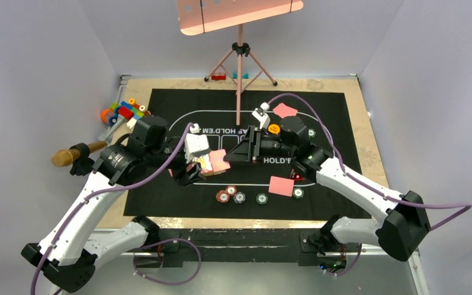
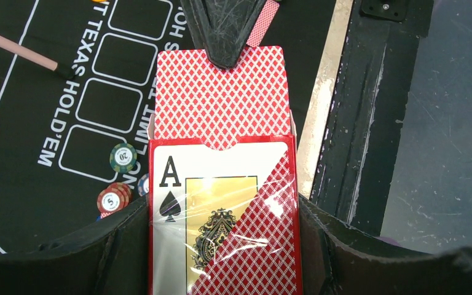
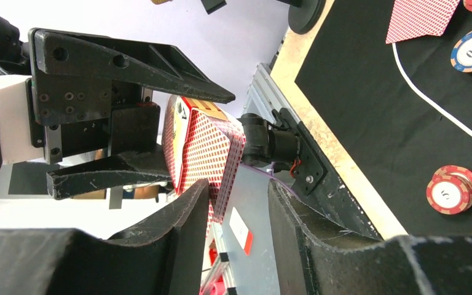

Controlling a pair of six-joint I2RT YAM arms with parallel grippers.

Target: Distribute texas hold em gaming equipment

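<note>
Left pincer (image 2: 221, 258) is pressed onto the card box (image 2: 221, 209), which it holds above the mat (image 1: 160, 196). The cards (image 2: 221, 98) stick halfway out of it. Right pincer (image 3: 236, 196) is spread, with its fingers straddling the protruding end.

Risks, as I judge them:
- Fingers bracket the whole stack, so closing may take several cards rather than one.
- Pulling could drag the box askew in my left grip.
- Loose cards could spill onto the chips (image 1: 230, 195).

Card box (image 2: 221, 215) cut off below, chips (image 2: 114, 198) partly behind fingers (image 2: 67, 258)
</note>
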